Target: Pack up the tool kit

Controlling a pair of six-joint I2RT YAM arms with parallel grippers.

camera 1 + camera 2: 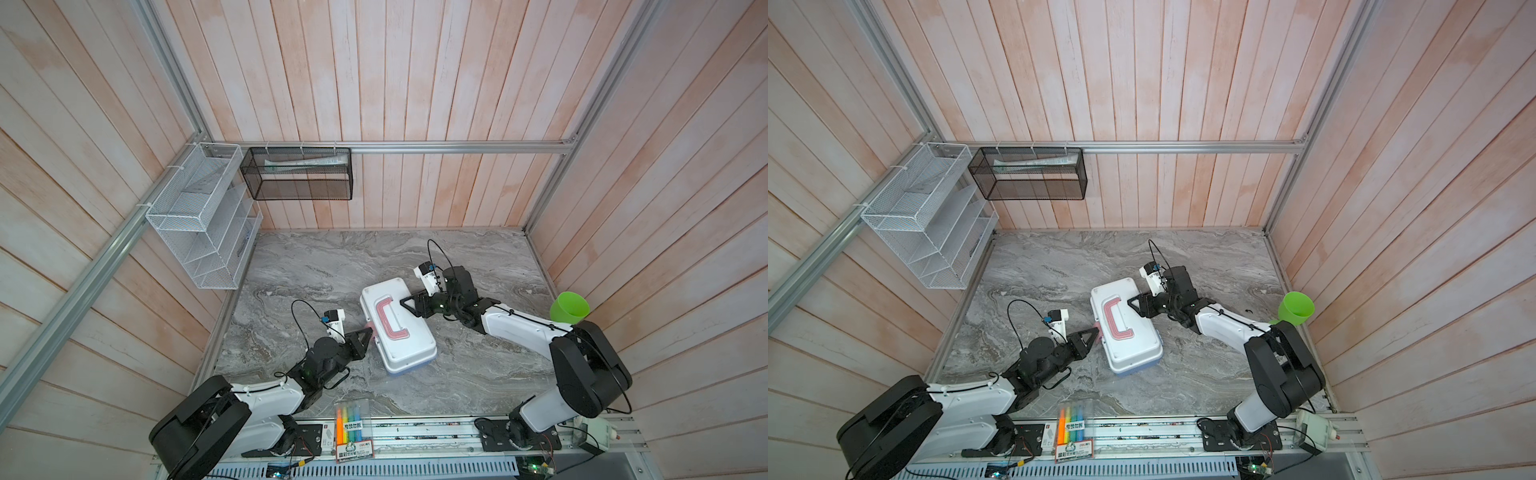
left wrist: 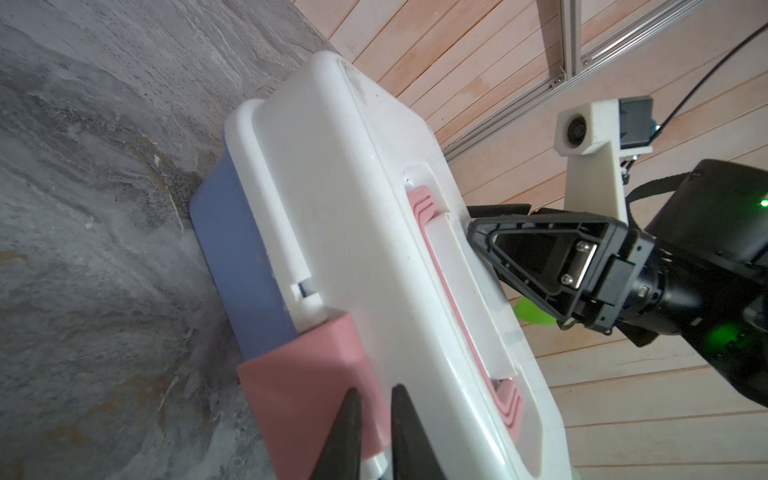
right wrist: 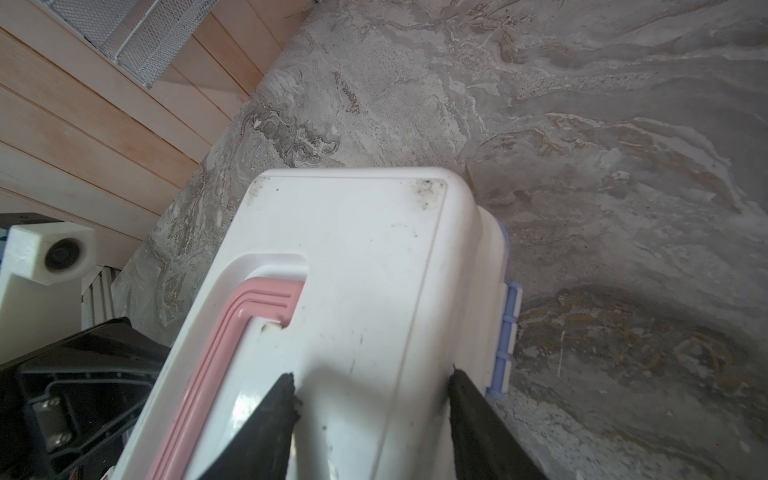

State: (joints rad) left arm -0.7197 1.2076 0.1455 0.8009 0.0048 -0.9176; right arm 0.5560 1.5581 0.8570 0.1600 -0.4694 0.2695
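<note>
Your left gripper, jaws nearly together, meets the pink latch; whether it pinches, you cannot tell. Your right gripper, jaws apart, bears on the shut tool kit on the table. Latching seems the step: next, press that latch home. One kit, one latch, two grippers; no loose tools in view.

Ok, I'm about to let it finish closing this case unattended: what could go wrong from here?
The left end effector is at the pink latch; pushing there could slide the case across the marbled tabletop. The right end effector only straddles the hinge-side edge of the lid, jaws apart, so it may slip off and let the case twist.
</note>
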